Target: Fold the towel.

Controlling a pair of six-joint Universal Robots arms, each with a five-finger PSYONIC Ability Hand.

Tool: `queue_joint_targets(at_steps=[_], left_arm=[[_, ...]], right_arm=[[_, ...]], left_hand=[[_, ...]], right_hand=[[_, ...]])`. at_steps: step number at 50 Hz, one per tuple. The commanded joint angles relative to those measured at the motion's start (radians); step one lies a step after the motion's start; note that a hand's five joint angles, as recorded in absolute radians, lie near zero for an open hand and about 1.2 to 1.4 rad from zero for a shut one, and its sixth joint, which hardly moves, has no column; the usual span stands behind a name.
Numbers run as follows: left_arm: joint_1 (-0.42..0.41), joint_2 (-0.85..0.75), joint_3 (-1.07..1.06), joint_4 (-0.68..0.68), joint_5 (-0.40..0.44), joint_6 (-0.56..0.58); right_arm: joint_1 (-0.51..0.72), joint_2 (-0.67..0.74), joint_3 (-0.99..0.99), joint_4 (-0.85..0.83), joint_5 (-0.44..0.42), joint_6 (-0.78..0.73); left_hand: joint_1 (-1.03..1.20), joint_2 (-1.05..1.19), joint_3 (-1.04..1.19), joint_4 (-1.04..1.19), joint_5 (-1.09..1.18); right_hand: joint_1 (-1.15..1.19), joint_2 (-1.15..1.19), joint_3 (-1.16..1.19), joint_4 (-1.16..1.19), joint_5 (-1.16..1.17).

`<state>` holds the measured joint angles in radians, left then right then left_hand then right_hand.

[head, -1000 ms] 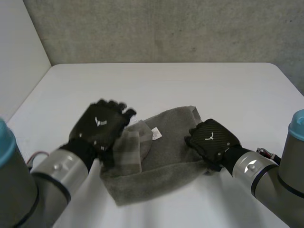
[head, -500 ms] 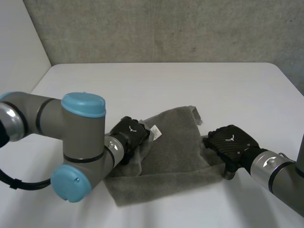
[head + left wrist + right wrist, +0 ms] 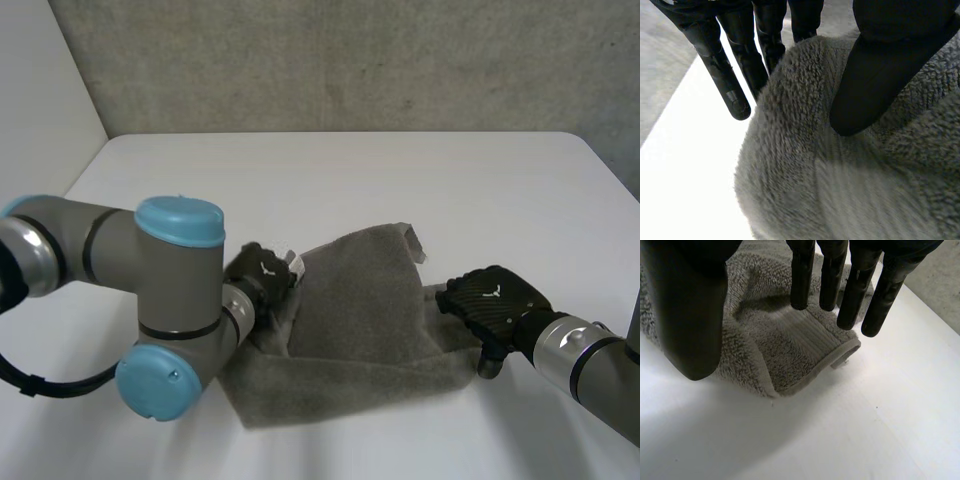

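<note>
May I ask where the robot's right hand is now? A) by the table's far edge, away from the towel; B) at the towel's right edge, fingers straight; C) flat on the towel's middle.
B: the right hand sits at the towel's right edge, its fingers straight above a hemmed corner.

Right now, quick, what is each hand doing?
Left hand: shut on the towel, pinching its edge between thumb and fingers.
Right hand: open, fingers straight over a towel corner.
</note>
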<state>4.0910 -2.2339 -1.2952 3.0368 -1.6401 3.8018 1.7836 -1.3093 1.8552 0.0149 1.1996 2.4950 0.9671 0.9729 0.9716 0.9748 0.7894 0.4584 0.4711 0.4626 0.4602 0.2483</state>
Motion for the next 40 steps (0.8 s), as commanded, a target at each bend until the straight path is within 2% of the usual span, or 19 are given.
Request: queue_joint_targets(at_steps=[1, 8, 13, 20, 22, 29, 32, 35, 36, 38, 40], left_arm=[[0.015, 0.083, -0.061, 0.049, -0.009, -0.001], [0.031, 0.083, -0.102, 0.062, -0.009, 0.002], [0.037, 0.083, -0.119, 0.066, -0.009, 0.001], [0.037, 0.083, -0.127, 0.071, -0.006, 0.001], [0.035, 0.083, -0.139, 0.071, -0.006, 0.001], [0.037, 0.103, -0.164, 0.071, -0.007, 0.001], [0.042, 0.166, -0.176, 0.074, -0.007, -0.002], [0.119, 0.288, -0.217, 0.124, -0.012, -0.014], [0.12, 0.289, -0.217, 0.125, -0.012, -0.014], [0.188, 0.393, -0.271, 0.18, -0.012, -0.02], [0.209, 0.437, -0.3, 0.207, -0.012, -0.025]], right_arm=[[-0.004, 0.025, -0.004, -0.003, -0.002, -0.002], [-0.006, 0.027, -0.005, -0.003, 0.0, -0.001], [-0.006, 0.027, -0.005, -0.003, 0.0, -0.001], [-0.007, 0.031, -0.007, -0.009, 0.0, -0.002], [-0.007, 0.034, -0.008, -0.012, 0.0, -0.002], [-0.041, 0.042, -0.016, -0.001, -0.005, -0.001], [-0.044, 0.042, -0.019, 0.004, -0.011, -0.002], [-0.052, 0.042, -0.03, 0.034, -0.026, -0.01], [-0.052, 0.042, -0.03, 0.034, -0.026, -0.01], [-0.061, 0.042, -0.044, 0.089, -0.049, -0.015], [-0.064, 0.042, -0.05, 0.114, -0.067, -0.016]], left_hand=[[0.11, 0.104, 0.105, 0.102, 0.113], [-0.087, -0.092, -0.091, -0.094, -0.083], [-0.09, -0.096, -0.095, -0.098, -0.087], [0.168, 0.162, 0.164, 0.161, 0.171], [0.422, 0.416, 0.418, 0.414, 0.425], [0.429, 0.423, 0.425, 0.421, 0.432], [0.429, 0.423, 0.425, 0.421, 0.432], [0.429, 0.423, 0.425, 0.421, 0.432], [0.429, 0.423, 0.425, 0.421, 0.432], [0.429, 0.423, 0.425, 0.421, 0.432], [0.429, 0.423, 0.425, 0.421, 0.432]], right_hand=[[-0.045, -0.057, -0.049, -0.046, -0.009], [-0.045, -0.057, -0.049, -0.046, -0.009], [-0.042, -0.054, -0.046, -0.043, -0.006], [-0.05, -0.063, -0.055, -0.052, -0.015], [-0.053, -0.066, -0.058, -0.055, -0.018], [-0.144, -0.157, -0.149, -0.146, -0.109], [-0.144, -0.157, -0.149, -0.146, -0.109], [-0.203, -0.215, -0.207, -0.205, -0.167], [-0.203, -0.216, -0.207, -0.205, -0.168], [-0.25, -0.263, -0.254, -0.252, -0.214], [-0.244, -0.257, -0.249, -0.246, -0.209]])
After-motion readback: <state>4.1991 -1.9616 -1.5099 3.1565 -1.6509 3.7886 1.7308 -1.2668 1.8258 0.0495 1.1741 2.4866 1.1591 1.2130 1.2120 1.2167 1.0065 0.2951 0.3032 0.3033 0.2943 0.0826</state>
